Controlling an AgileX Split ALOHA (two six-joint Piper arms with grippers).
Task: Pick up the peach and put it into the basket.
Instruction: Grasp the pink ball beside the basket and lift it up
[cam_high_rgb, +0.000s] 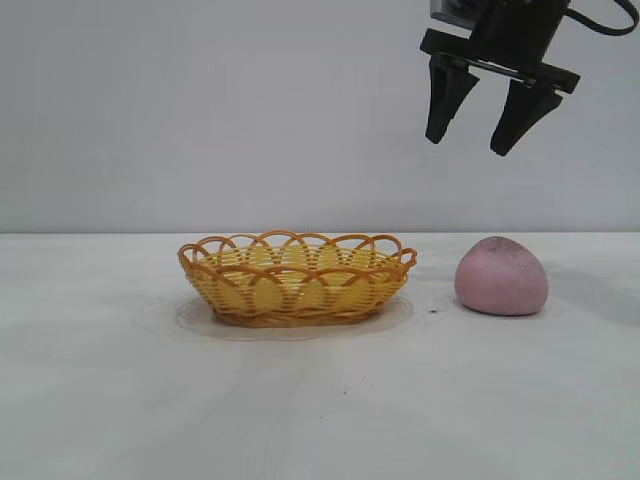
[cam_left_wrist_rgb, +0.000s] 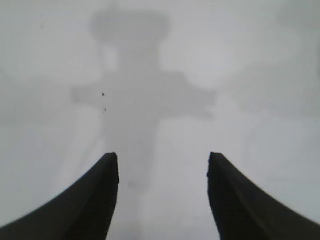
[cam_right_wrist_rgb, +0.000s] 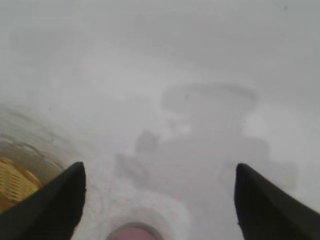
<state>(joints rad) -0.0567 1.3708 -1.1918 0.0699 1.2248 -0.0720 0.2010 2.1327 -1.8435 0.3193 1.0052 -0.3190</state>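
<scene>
The right tool (cam_high_rgb: 482, 125) hangs high above the counter (cam_high_rgb: 320, 400), black fingers spread apart with nothing between them, pointing steeply down over the dusty pink, rounded, matte-skinned peach (cam_high_rgb: 501, 276). In its own wrist view the same fingers frame bare counter, with the top of the peach just showing at the frame's edge (cam_right_wrist_rgb: 134, 232) and a sliver of wicker to one side (cam_right_wrist_rgb: 15, 182).

The left tool (cam_left_wrist_rgb: 162, 165) appears only in its own wrist view: fingers apart, empty, over plain counter and its own shadow.

The peach rests on the counter, close beside the shallow oval basket of yellow-orange wicker with a looped rim (cam_high_rgb: 296, 243), not touching it; the basket holds no peach.

The peach looks light and perhaps slightly yielding, its fuzzy skin likely to give good friction. Its rounded flanks could squirt out of a grip placed high, so the fingers should probably straddle it at its widest girth, below the pointed top, closing gently.
</scene>
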